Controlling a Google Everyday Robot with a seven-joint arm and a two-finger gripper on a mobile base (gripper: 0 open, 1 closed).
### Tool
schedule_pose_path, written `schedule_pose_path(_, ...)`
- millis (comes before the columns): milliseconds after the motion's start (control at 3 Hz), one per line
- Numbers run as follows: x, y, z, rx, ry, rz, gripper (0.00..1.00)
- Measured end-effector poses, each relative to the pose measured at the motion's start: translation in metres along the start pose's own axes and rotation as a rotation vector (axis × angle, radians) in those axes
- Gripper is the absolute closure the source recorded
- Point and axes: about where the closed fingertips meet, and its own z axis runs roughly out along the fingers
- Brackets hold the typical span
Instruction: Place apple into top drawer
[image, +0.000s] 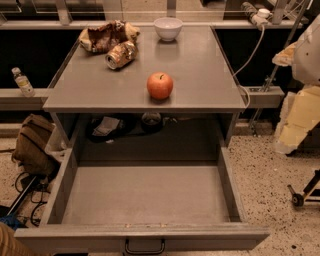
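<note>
The apple, round and red-orange with a short dark stem, sits on the grey tabletop near the middle of its front edge. Below it the top drawer is pulled fully out, wide and shallow, with a bare flat bottom and a dark handle on its front. My gripper shows as a pale yellow and white shape at the right edge, well to the right of the table and above the floor, far from the apple and holding nothing that I can see.
On the back of the tabletop stand a white bowl, a crushed drink can and a crumpled brown bag. A water bottle stands on a ledge at left. A brown bag and cables lie on the floor at left.
</note>
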Motion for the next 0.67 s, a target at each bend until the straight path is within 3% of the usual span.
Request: schedule_pose_path(667,-0.0047,-0.0047,0.002,0.016,-0.028,-0.001,0.0)
